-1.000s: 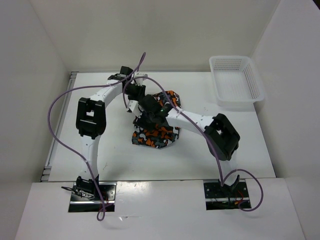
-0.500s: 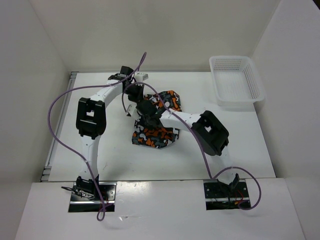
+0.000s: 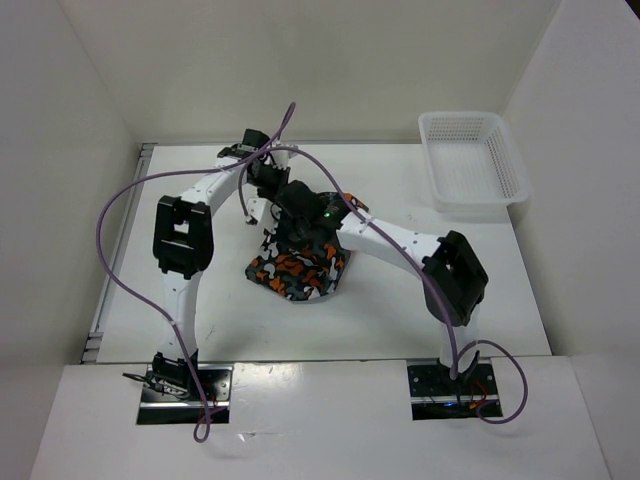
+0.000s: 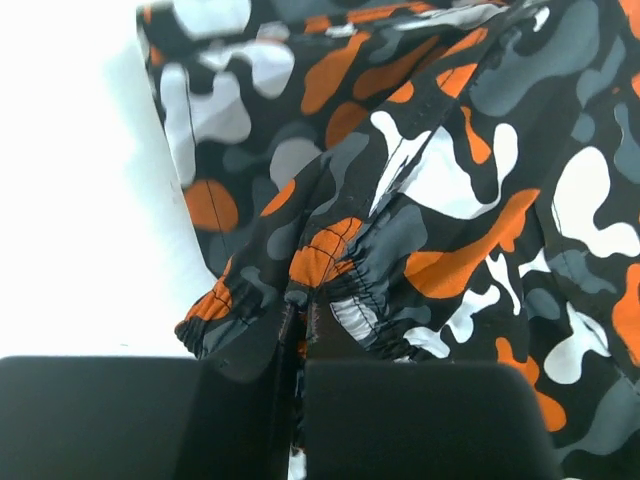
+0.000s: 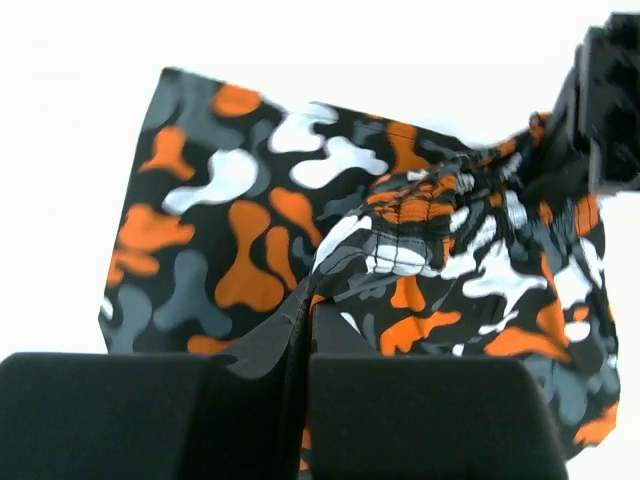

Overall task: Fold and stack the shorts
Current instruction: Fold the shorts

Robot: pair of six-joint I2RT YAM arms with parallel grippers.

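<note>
The shorts (image 3: 297,270), printed in orange, white, grey and black blotches, lie mostly spread near the middle of the table, lifted at their far edge. My left gripper (image 3: 268,192) is shut on the gathered waistband (image 4: 345,285), with cloth pinched between its fingers (image 4: 305,320). My right gripper (image 3: 300,222) sits right beside it, also shut on the shorts (image 5: 300,240), its jaws pressed together on a fold of fabric (image 5: 310,305). In the right wrist view the left gripper's black body (image 5: 605,110) shows at the right edge, holding the same waistband.
A white mesh basket (image 3: 472,162) stands at the back right corner of the table. White walls enclose the table on the left, back and right. Purple cables loop over both arms above the shorts.
Both grippers have closed on the shorts and lifted the far edge. The cloth still lies mostly spread with a part reaching back right, but is now pinched up where the grippers hold it and shifted slightly left.
</note>
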